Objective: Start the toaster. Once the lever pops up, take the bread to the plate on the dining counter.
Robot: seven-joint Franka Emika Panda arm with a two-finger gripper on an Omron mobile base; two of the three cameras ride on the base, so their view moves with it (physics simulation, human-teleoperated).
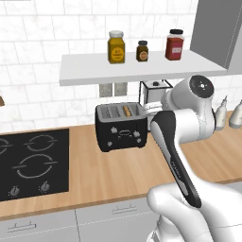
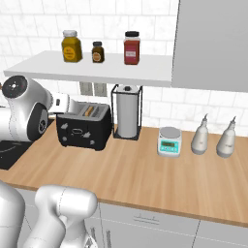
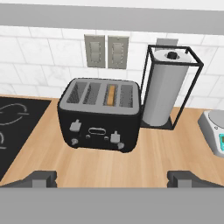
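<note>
The black four-slot toaster [image 3: 100, 116] stands on the wooden counter near the tiled wall, also seen from the base cameras [image 1: 120, 127] [image 2: 83, 127]. A tan slice of bread [image 3: 112, 94] sits upright in its third slot from the left [image 1: 126, 111]. Two pale levers and small knobs show on its front. My gripper [image 3: 113, 179] hovers in front of and above the toaster, apart from it, open wide with nothing between its fingertips [image 3: 41, 178]. The plate and the dining counter are out of view.
A paper towel roll in a black frame [image 3: 168, 87] stands just right of the toaster. Further right are a kitchen scale [image 2: 169, 140] and two pale bottles [image 2: 201, 135]. A black cooktop [image 1: 33, 160] lies left. A white shelf [image 1: 142, 68] with jars hangs overhead.
</note>
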